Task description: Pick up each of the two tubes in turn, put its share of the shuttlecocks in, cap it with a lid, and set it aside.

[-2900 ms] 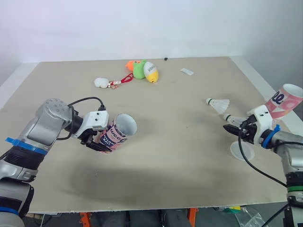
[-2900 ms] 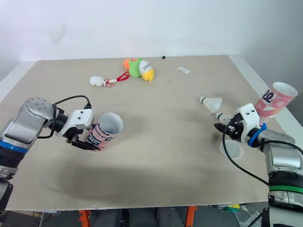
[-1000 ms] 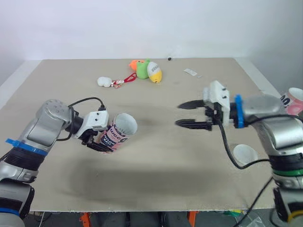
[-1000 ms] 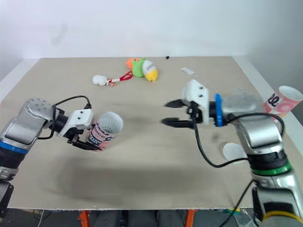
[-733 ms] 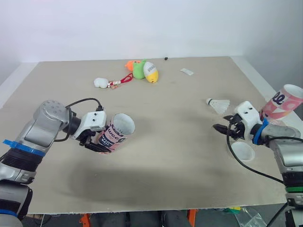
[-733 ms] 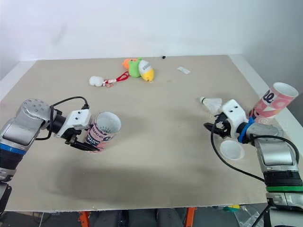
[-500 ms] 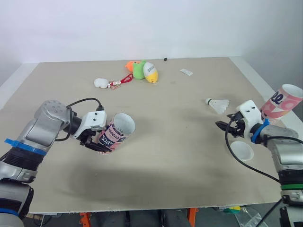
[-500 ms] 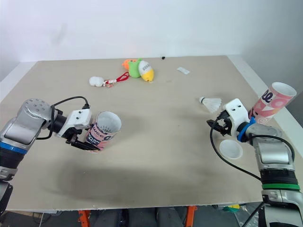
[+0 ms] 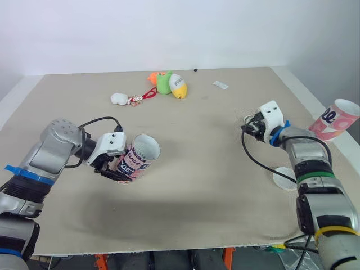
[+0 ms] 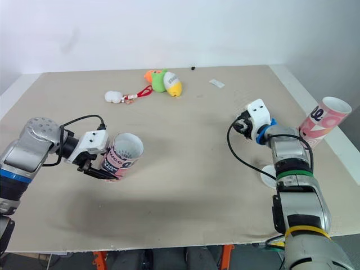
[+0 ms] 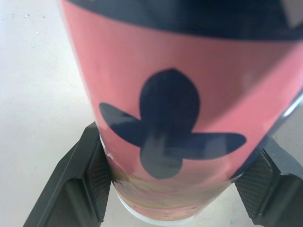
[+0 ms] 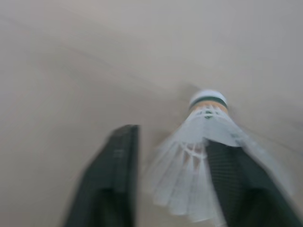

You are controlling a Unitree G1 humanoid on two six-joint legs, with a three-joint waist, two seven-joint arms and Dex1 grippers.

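Pink-printed tube (image 9: 136, 158) sits in the left gripper (image 9: 116, 166), tilted with its open mouth up and toward the table's middle. The black fingers (image 11: 92, 179) are pressed against both sides of its lower body, so the grip is firm. This matches half a second ago.

Change: the right gripper (image 9: 248, 126) was back near the lid (image 9: 284, 178) half a second ago, short of the shuttlecock. It has now reached forward over the spot where the shuttlecock lay.

Right wrist view: the shuttlecock (image 12: 189, 161) lies on the table (image 9: 197, 185) between the two fingers, cork end pointing away. The jaws stand apart, one finger clear of the feather skirt and the other at or under its edge (contact not certain). Nothing is clamped yet. Judgement: the approach is done and the squeeze comes next. A hard pinch on the feathers could crush them.

Containers:
- Held tube: white shuttlecock feathers show inside. The bottom is out of sight.
- Second tube (image 9: 334, 118): leans at the table's right edge, capped. Its contents cannot be told.
- Lid: lies flat on the table between the right gripper and the near edge.
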